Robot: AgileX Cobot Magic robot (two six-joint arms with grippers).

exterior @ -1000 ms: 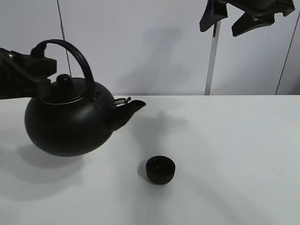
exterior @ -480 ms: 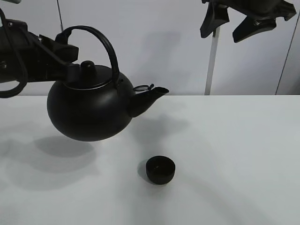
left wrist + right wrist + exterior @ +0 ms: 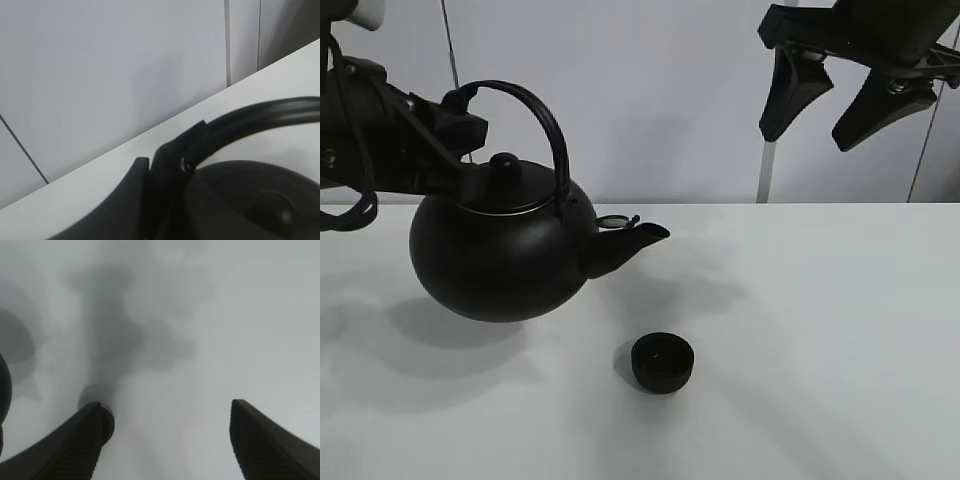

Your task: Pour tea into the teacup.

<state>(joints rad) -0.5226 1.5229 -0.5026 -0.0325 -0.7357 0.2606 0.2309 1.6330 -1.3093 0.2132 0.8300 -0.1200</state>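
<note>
The teacup [image 3: 662, 362], small, round and black, stands on the white table [image 3: 820, 300] in the exterior high view. The big black kettle [image 3: 500, 255] hangs in the air to the left of it, and its spout [image 3: 630, 240] points right, ending straight above the cup in that view. My left gripper [image 3: 463, 112] is shut on the kettle's arched handle [image 3: 535, 110]. The left wrist view shows the grip [image 3: 175, 155] on the handle [image 3: 255, 117], with the lid [image 3: 260, 200] below. My right gripper [image 3: 815, 130] is open and empty, high at the back right. It is also in the right wrist view [image 3: 169, 410].
A grey wall [image 3: 650, 90] with a white vertical post [image 3: 767, 170] runs behind the table. The kettle's shadow [image 3: 450, 335] lies on the table's left part. The kettle's dark edge [image 3: 4, 390] shows at the side of the right wrist view.
My left gripper lifted the kettle and carried it right, then let it sink slightly with the spout dipping. The right gripper shifted a little lower. The teacup has not moved.
</note>
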